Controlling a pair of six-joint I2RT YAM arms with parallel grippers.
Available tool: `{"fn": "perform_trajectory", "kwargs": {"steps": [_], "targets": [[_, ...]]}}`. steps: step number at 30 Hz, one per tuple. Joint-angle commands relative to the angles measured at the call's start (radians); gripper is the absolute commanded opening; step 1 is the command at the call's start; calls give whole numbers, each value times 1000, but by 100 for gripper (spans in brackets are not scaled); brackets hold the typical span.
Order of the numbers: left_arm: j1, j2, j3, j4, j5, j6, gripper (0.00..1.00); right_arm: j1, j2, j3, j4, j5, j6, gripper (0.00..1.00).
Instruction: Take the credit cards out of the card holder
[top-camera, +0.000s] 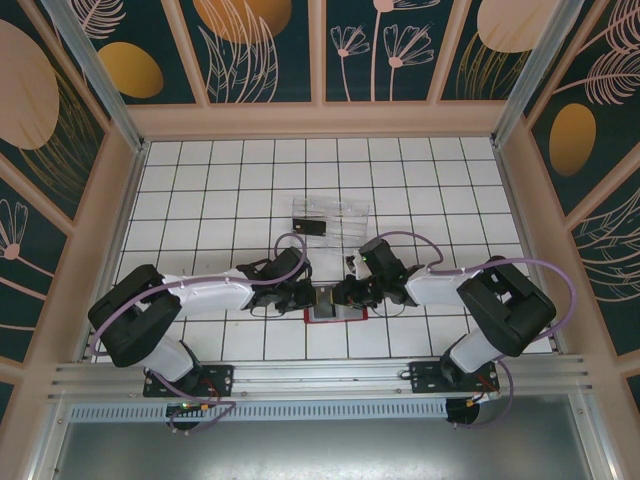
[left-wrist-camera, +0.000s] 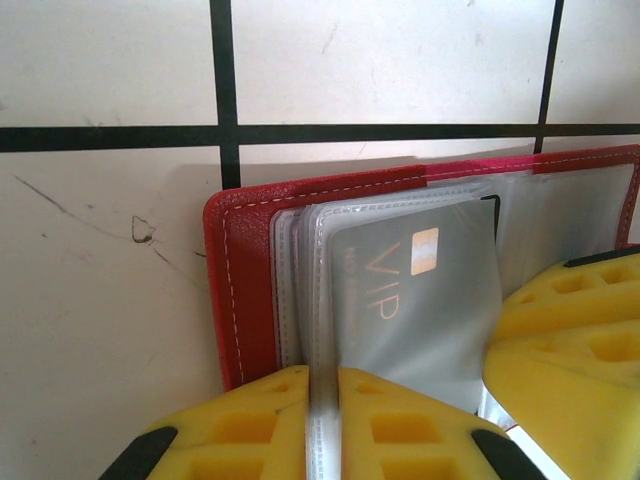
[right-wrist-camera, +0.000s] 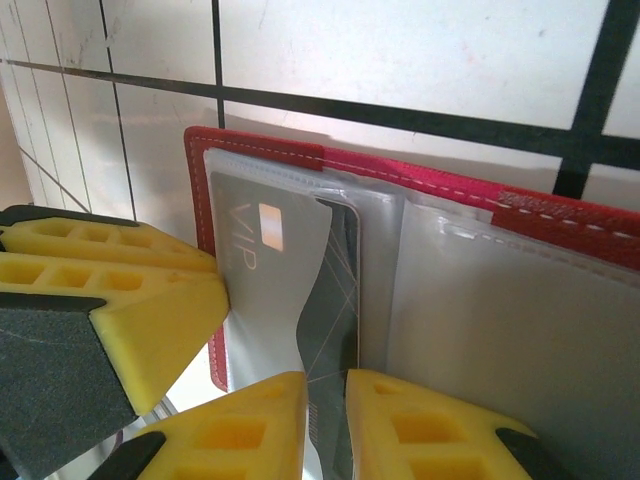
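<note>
The red card holder (top-camera: 336, 316) lies open on the white tiles between both arms, its red cover (left-wrist-camera: 238, 290) and clear sleeves facing up. A grey credit card (left-wrist-camera: 420, 310) marked VIP sits in a sleeve. My left gripper (left-wrist-camera: 323, 420) is part open around the edge of a clear sleeve of the card holder (right-wrist-camera: 430, 180). In the right wrist view my right gripper (right-wrist-camera: 325, 425) is part open around the exposed dark edge of the credit card (right-wrist-camera: 335, 300). The two grippers (top-camera: 305, 297) (top-camera: 348, 295) stand close, nearly touching over the holder.
A clear plastic ridged tray (top-camera: 335, 208) stands two tiles behind the holder, with a dark card (top-camera: 308, 225) at its left front edge. Wooden walls (top-camera: 320, 120) ring the tiled floor. The other arm's yellow fingers (left-wrist-camera: 570, 330) (right-wrist-camera: 120, 290) crowd each wrist view.
</note>
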Motion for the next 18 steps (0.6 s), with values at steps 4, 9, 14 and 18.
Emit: {"fn": "perform_trajectory", "kwargs": {"steps": [4,9,14,18], "targets": [[2,25,-11,-17,14,-6,14,-2,2,12,-98,85,-41,21],[3,27,-6,-20,15,-5,14,10,-2,30,-136,123,-51,21],[3,27,-11,-20,15,-5,14,15,-19,39,-158,147,-57,21],[3,26,-12,-22,14,-4,14,16,-21,42,-172,157,-59,21]]}}
